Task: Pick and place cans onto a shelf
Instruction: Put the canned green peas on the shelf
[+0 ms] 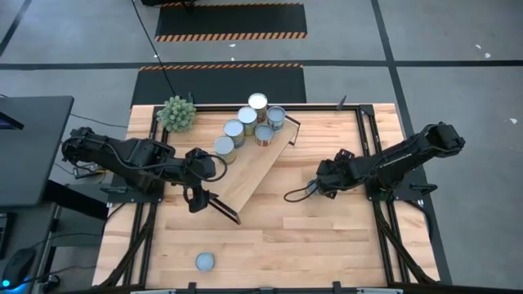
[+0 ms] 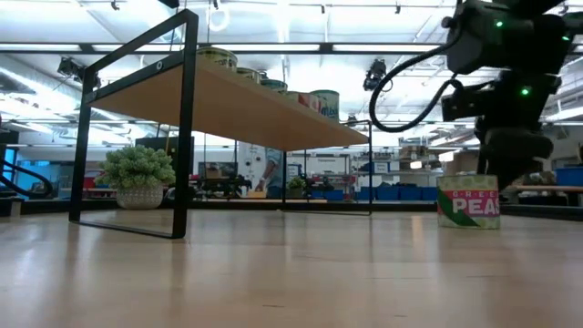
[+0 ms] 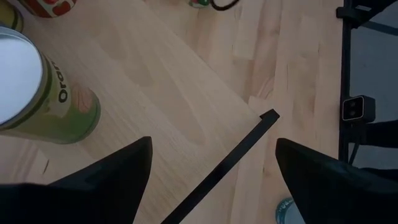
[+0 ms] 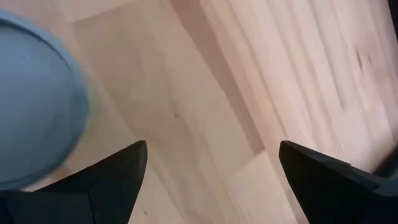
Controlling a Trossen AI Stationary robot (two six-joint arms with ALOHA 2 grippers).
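The shelf (image 1: pixel 249 167) is a light-wood board on black frame legs and lies slantwise across the table. Several cans (image 1: pixel 248 121) stand on its far end (image 2: pixel 323 102). A can with a bluish top (image 1: pixel 204 261) stands alone near the table's front edge. A green peas can (image 2: pixel 468 201) stands on the table under my right arm. Its bluish top (image 4: pixel 31 93) shows beside my open right gripper (image 4: pixel 208 180), not between the fingers. My left gripper (image 1: pixel 196 200) hangs open over the shelf's near end (image 3: pixel 186 106), with nothing between its fingers.
A spiky green plant (image 1: pixel 176 113) in a pot stands at the table's far left corner. A black cable (image 1: pixel 296 194) loops in the air beside my right gripper. Black frame rails (image 1: pixel 377 163) run along the table's right side. Bare tabletop (image 1: pixel 327 245) lies in the near right part.
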